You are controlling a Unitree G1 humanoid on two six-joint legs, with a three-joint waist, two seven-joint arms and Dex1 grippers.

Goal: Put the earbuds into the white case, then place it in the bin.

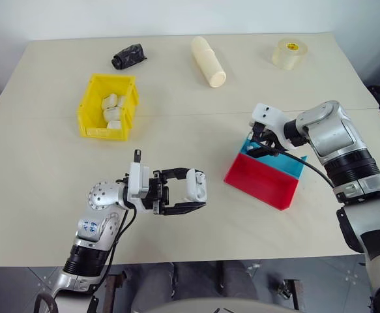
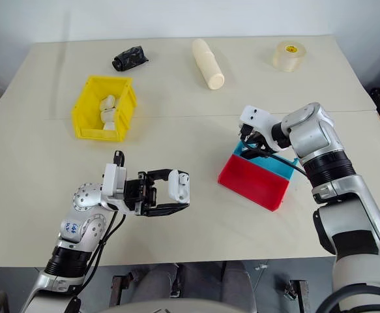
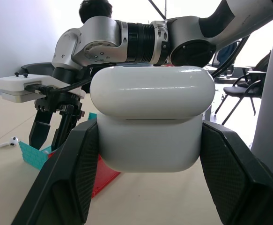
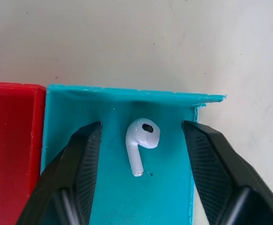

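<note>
**Earbud pickup from the blue tray: risks at the grasp**

The left gripper (image 1: 188, 195) is clamped on the white case (image 1: 195, 186), lid open, held above the table (image 1: 40, 176) in front of the robot. The right gripper (image 4: 141, 140) hangs over the blue tray (image 4: 166, 105), fingers parted, one to each side of an earbud (image 4: 141, 143) lying flat on the tray floor. Neither finger touches it. A second earbud (image 3: 8, 142) lies on the table beside the trays. The yellow bin (image 1: 88, 124), well apart to the robot's left, already contains several white items.

Probable faults from this position:

- Slip. The earbud is small, glossy and rounded; fingers closing off-centre may squeeze it out sideways or flick it over the tray wall.
- Miss. The earbud lies low; fingers that close too high will pass over it.
- Tray shift. The red tray (image 1: 261, 186) and blue tray are light; a finger striking a wall may push them.
- Insertion blocked. The case lid appears open and must stay open until either earbud goes in.
</note>
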